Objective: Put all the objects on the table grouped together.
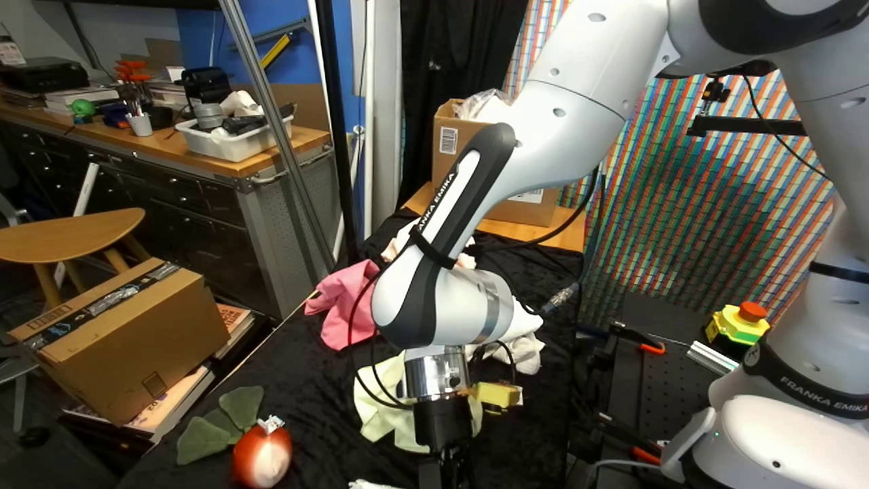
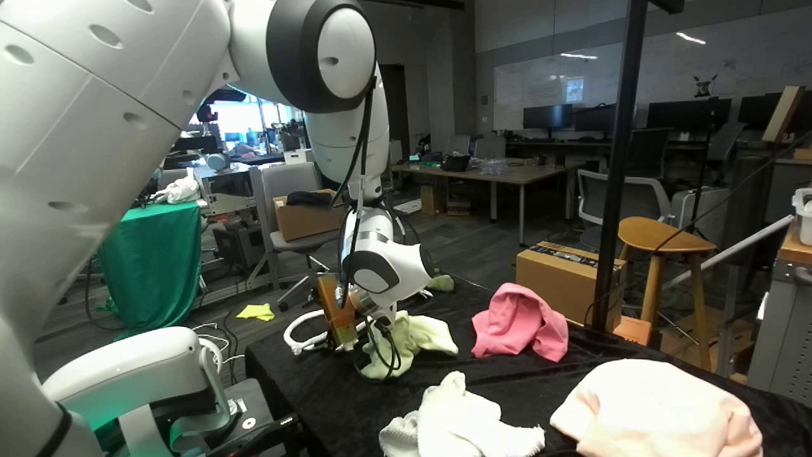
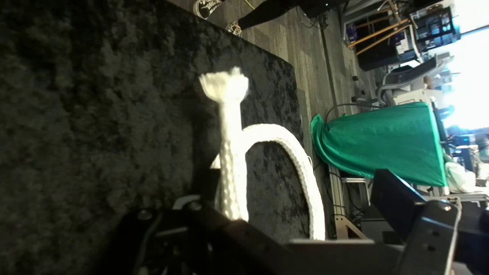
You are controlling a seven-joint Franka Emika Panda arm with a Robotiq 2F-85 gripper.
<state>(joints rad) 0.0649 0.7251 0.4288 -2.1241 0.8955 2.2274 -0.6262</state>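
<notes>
I have the arm (image 1: 455, 305) bent over the black-draped worktop (image 1: 305, 401) and reaching down. In the wrist view my jaws are released, the 2 dark fingers (image 3: 397, 206) standing well apart. The white rope (image 3: 231, 152) is near the worktop's edge, with 1 frayed end and a curved length showing; its lower part runs out of sight behind 1 of those fingers, and I can't tell whether they touch. In an exterior view I see the pale green cloth (image 2: 422, 336) near the rope, the pink cloth (image 2: 520, 324) past it, the white cloth (image 2: 460, 425) bunched in the foreground, and the peach cloth (image 2: 660, 406) near that. The 4 cloths show gaps between them. A round red-and-white thing (image 1: 263, 455) adjoins green leaf-shaped pieces (image 1: 220, 421); I see this pair near the worktop's edge, well apart from the peach cloth. Off the worktop, a cardboard box (image 1: 136, 339) rests on books (image 1: 173, 401), and a green drape (image 3: 382, 141) hangs farther out.
</notes>
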